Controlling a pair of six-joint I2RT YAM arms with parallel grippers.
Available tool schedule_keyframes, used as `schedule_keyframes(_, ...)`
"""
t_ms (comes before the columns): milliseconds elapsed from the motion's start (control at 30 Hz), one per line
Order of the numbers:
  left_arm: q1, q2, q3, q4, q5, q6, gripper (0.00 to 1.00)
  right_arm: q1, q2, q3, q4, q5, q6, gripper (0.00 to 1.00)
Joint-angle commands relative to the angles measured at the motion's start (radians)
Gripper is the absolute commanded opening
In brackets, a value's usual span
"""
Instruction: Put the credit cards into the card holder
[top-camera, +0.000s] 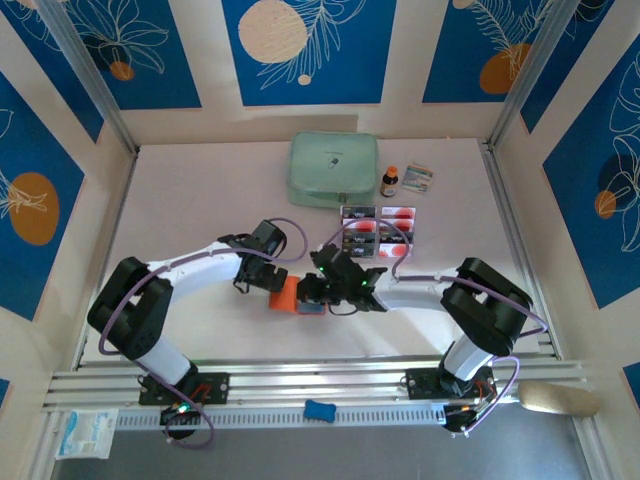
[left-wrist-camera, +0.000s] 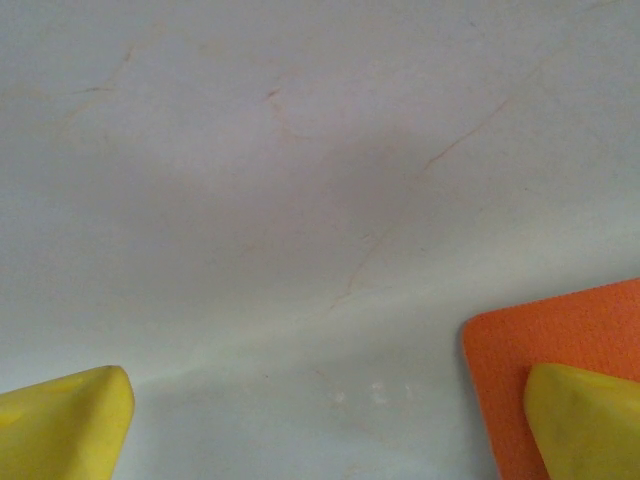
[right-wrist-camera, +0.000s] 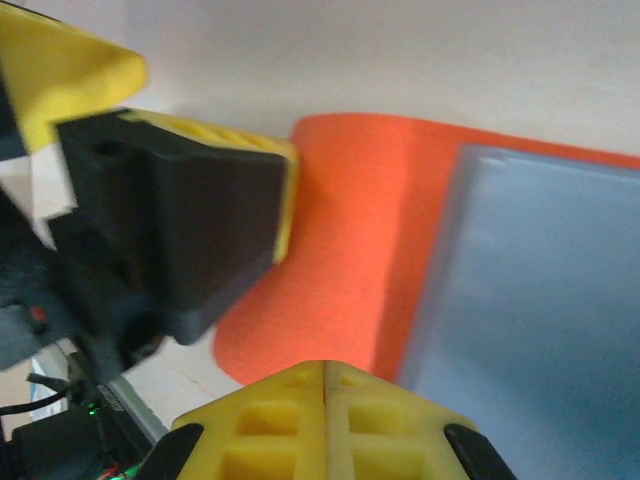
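The orange card holder lies open on the white table between my two grippers. In the right wrist view its orange flap and greyish inside lie just beyond my right gripper, which is shut with nothing visible between its yellow fingers. My left gripper is open and low over the table, its right fingertip over a corner of the card holder. From above, the left gripper is at the holder's left and the right gripper at its right. Several credit cards lie in a clear tray behind.
A mint-green zip case rests at the back centre, with a small dark bottle and a printed packet to its right. A small blue object sits on the front rail. Metal frame rails border the table.
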Motion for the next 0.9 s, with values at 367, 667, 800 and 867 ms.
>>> schedule_keyframes(367,0.006,-0.046,0.016,-0.017,0.073,-0.045,1.0,0.01,0.188,0.033,0.1,-0.076,0.015,0.0)
schedule_keyframes(667,0.008,-0.085,0.035,-0.001,0.179,-0.118,1.0,0.009,0.204,-0.017,0.146,-0.076,0.049,0.0)
schedule_keyframes(800,0.008,-0.08,-0.034,0.042,0.213,-0.167,1.0,0.01,0.19,-0.033,0.159,-0.076,0.058,0.0)
schedule_keyframes(867,0.008,-0.071,-0.07,0.061,0.218,-0.187,1.0,0.011,0.173,-0.042,0.161,-0.076,0.059,0.0)
